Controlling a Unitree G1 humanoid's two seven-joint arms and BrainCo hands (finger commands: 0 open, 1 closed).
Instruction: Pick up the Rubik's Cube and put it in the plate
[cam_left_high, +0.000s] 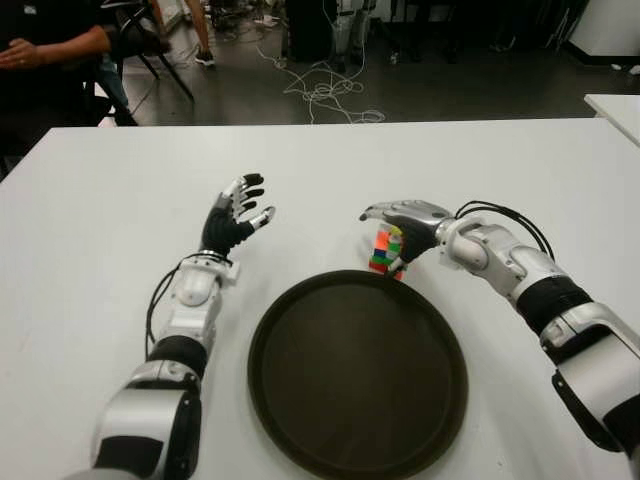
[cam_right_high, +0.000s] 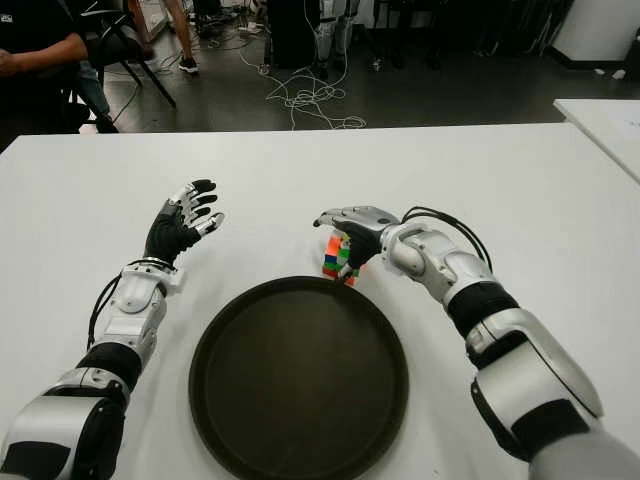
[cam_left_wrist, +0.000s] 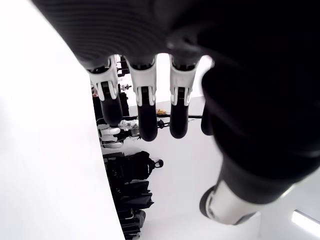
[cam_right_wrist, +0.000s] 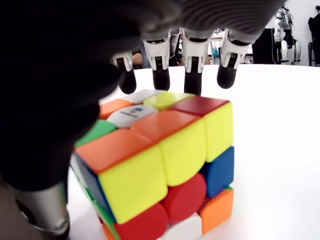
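Left eye view — dark round plate (cam_left_high: 300, 420) on the white table (cam_left_high: 90, 230), bare inside. Rubik's Cube (cam_left_high: 386, 250) just beyond the plate's far rim, toward its right side, on the table and outside the plate. Right hand (cam_left_high: 405, 225) arched over the cube from above, fingers reaching across its top. Left hand (cam_left_high: 235, 215) raised beyond the plate's far left rim, well apart from the cube, fingers spread and empty. Beyond the table's far edge, a seated person (cam_left_high: 45, 45) at far left and loose cables (cam_left_high: 325, 90) on the floor.

Right eye view — same layout: cube at the plate's far rim, no part of it over the plate; right hand draped over it.

Left wrist view — three fingertips (cam_left_wrist: 145, 107) extended side by side, nothing between them and the palm; hand slack and empty.

Right wrist view — cube filling the frame, standing on the table; fingertips (cam_right_wrist: 192, 75) hanging past its far top edge, thumb (cam_right_wrist: 40, 200) down beside one flank. Fingers still open over the cube, firm contact not visible — grip not yet confirmed, cube apparently unlifted.

Progress, as judged: reach done, grasp not yet closed. Remaining: secure the hold, lift, carry the short way over the far rim, release in the plate.
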